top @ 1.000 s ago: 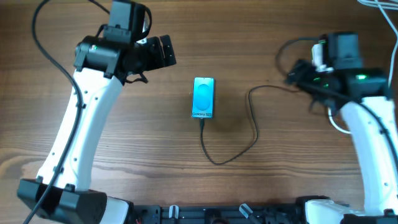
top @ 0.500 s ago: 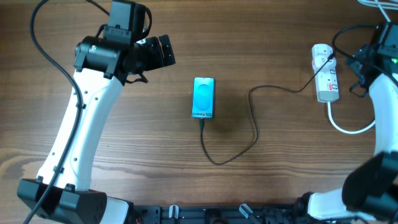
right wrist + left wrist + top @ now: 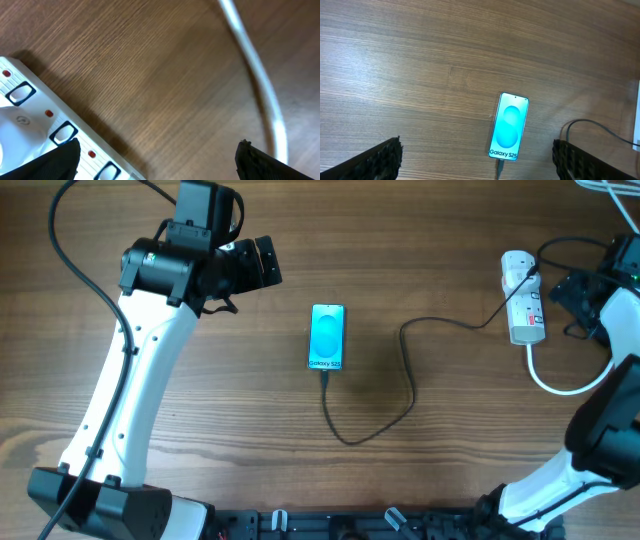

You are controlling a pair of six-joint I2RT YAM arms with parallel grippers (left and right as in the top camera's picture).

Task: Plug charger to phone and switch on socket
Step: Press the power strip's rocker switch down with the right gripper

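The phone (image 3: pixel 327 337) lies flat mid-table with its cyan screen up; it also shows in the left wrist view (image 3: pixel 510 126). The thin black charger cable (image 3: pixel 408 385) is plugged into the phone's near end (image 3: pixel 500 169), loops right and runs up to the white socket (image 3: pixel 524 300) at the far right. My left gripper (image 3: pixel 262 262) is open and empty, hovering up and left of the phone (image 3: pixel 477 165). My right gripper (image 3: pixel 574 294) is open and empty just right of the socket (image 3: pixel 160 165). The socket's switches and red marks show in the right wrist view (image 3: pixel 47 132).
The socket's thick white cord (image 3: pixel 560 385) curves from its near end toward the right edge, and also shows in the right wrist view (image 3: pixel 260 85). A white plug (image 3: pixel 514 266) sits in the socket's far end. The wooden table (image 3: pixel 230 410) lies around them.
My right arm has swung right, off the socket, which was covered a second ago and now shows fully. The left arm, phone and cable have not moved.
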